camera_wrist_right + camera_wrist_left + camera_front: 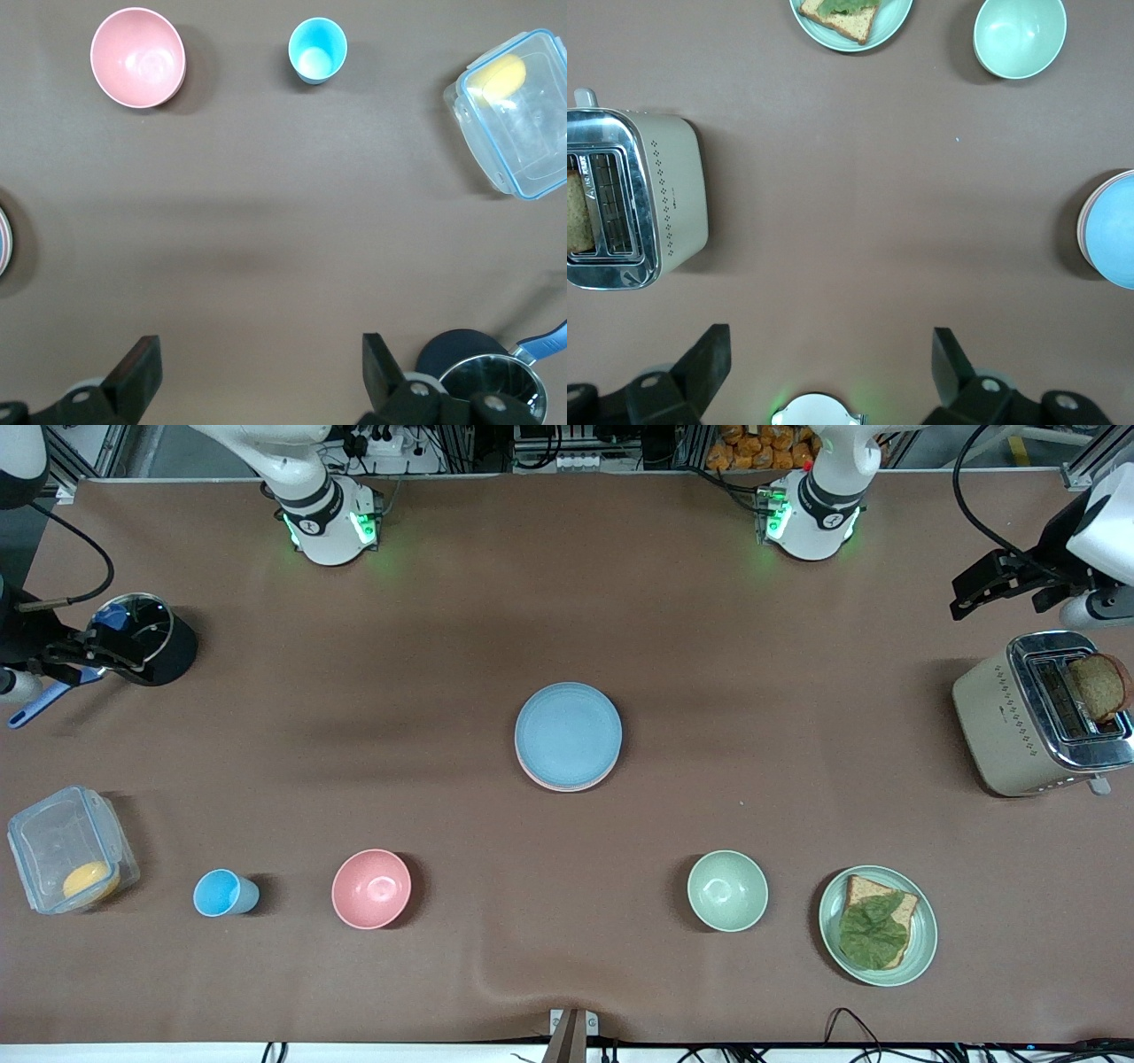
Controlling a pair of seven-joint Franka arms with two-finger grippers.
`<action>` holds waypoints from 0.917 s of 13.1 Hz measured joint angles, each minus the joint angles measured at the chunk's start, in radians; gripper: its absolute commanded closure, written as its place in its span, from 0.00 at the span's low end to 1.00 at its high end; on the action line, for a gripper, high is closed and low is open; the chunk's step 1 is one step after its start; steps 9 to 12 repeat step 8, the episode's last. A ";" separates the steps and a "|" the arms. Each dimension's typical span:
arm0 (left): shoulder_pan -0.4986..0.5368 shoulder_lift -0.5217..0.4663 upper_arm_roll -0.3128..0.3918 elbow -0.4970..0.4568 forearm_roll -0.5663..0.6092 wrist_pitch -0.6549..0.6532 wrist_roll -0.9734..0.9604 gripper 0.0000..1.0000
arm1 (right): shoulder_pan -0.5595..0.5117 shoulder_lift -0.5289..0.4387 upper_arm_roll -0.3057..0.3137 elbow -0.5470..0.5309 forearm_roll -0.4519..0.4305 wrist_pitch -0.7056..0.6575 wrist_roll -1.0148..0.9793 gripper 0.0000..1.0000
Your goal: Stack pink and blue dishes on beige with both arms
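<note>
blue plate [568,733] lies on pink plate [567,783] at table centre, midway between arms. left hand [828,354] open over the toaster-end edge. right hand [257,354] open over the pot-end edge.

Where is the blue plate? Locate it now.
In the front view the blue plate tops the pink plate at mid-table, farther from the camera than both bowls.

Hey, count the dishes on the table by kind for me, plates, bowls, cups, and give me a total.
Plates: 3 visible. A blue plate on a pink plate mid-table, and a green plate with toast. No beige plate shows under the stack.
Bowls: 2. A pink bowl and a green bowl.
Cups: 1. A blue cup.
Total: 6
</note>
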 measured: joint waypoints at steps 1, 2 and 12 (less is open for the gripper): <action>0.000 0.000 0.000 0.000 0.000 -0.001 0.000 0.00 | 0.000 0.000 -0.003 0.000 -0.001 0.000 -0.005 0.00; 0.000 -0.001 0.000 0.000 0.000 -0.001 0.000 0.00 | 0.000 0.000 -0.007 0.000 -0.001 0.000 -0.009 0.00; 0.000 -0.004 0.000 0.001 0.000 -0.001 0.000 0.00 | 0.000 -0.001 -0.011 0.005 -0.001 -0.014 -0.012 0.00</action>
